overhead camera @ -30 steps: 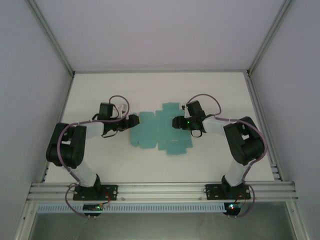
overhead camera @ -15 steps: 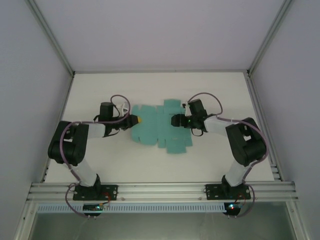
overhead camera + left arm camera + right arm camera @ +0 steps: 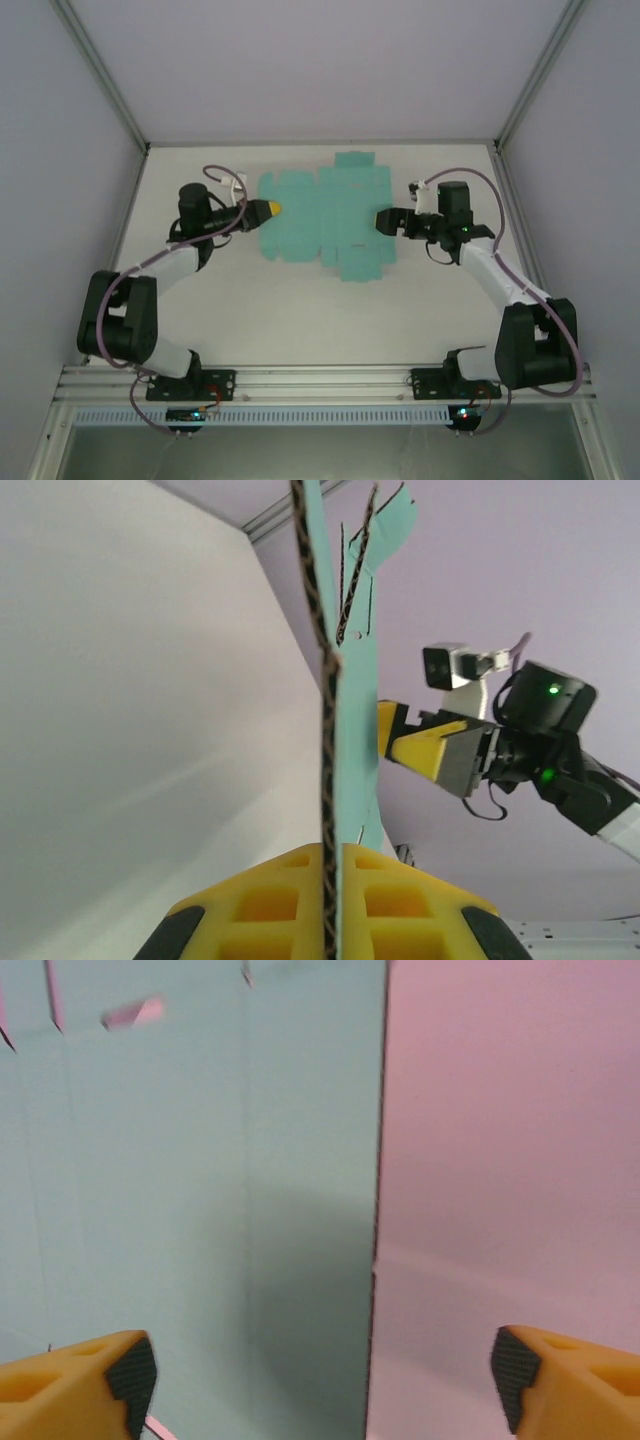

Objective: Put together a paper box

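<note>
The paper box [image 3: 330, 215] is not yet folded: a flat teal cut-out with its flaps spread, held up above the middle of the table [image 3: 300, 320] between the two arms. The left gripper [image 3: 268, 208] is clamped on its left edge; in the left wrist view the thin card [image 3: 352, 730] stands edge-on, pinched between the yellow pads [image 3: 270, 905]. The right gripper [image 3: 383, 219] sits at the opposite edge with its jaws wide apart and nothing in them – in its own view the card's right edge runs between the two fingertips [image 3: 95, 1375]. The risk lies in that single one-sided pinch: a card this thin could sag, pivot or bend away from its creases. If the right gripper closes slightly off the edge, it may grab air or buckle the sheet against the left one's hold.
</note>
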`<state>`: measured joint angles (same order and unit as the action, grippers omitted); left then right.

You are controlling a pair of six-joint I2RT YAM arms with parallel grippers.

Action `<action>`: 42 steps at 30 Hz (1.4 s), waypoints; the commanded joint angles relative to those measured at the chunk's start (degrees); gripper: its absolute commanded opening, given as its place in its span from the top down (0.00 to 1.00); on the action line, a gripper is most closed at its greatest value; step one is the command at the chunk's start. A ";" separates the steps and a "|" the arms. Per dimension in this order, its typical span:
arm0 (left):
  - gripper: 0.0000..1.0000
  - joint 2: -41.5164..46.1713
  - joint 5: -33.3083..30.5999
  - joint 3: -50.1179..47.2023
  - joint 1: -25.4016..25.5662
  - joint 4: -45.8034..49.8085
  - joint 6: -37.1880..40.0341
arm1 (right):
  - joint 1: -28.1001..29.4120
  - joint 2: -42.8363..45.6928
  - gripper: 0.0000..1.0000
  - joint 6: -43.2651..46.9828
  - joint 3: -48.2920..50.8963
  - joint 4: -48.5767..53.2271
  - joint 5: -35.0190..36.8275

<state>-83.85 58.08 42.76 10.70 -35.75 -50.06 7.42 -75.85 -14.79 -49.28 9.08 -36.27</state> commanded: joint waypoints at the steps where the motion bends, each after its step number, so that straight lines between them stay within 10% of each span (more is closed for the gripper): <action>1: 1.00 3.17 0.73 1.55 -0.41 1.53 -0.35 | -0.74 1.77 0.19 2.04 1.93 4.47 -6.71; 18: 1.00 9.15 -2.20 -0.96 -1.03 6.91 3.20 | -0.93 5.43 0.96 3.27 2.60 -1.14 -10.60; 19: 0.85 9.23 -2.63 -0.62 -1.03 9.44 4.44 | -0.78 5.42 1.00 3.75 2.67 -1.32 -10.35; 21: 0.08 9.66 -6.98 0.57 -1.03 19.81 9.83 | -0.18 5.28 1.00 4.94 2.89 -1.39 -8.23; 22: 0.00 9.99 -11.23 1.00 -0.95 25.42 12.63 | 0.15 4.99 1.00 5.19 3.08 -1.28 -6.52; 29: 0.01 9.49 -33.79 2.09 -0.40 45.72 21.90 | 7.55 -3.19 1.00 17.30 -0.39 8.18 9.28; 42: 0.00 -1.42 -15.14 11.57 3.98 34.64 18.54 | 26.28 -21.34 1.00 41.48 -10.54 0.82 53.16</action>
<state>-82.65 36.01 50.17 13.30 3.51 -30.37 30.98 -95.83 17.10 -58.11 13.72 2.22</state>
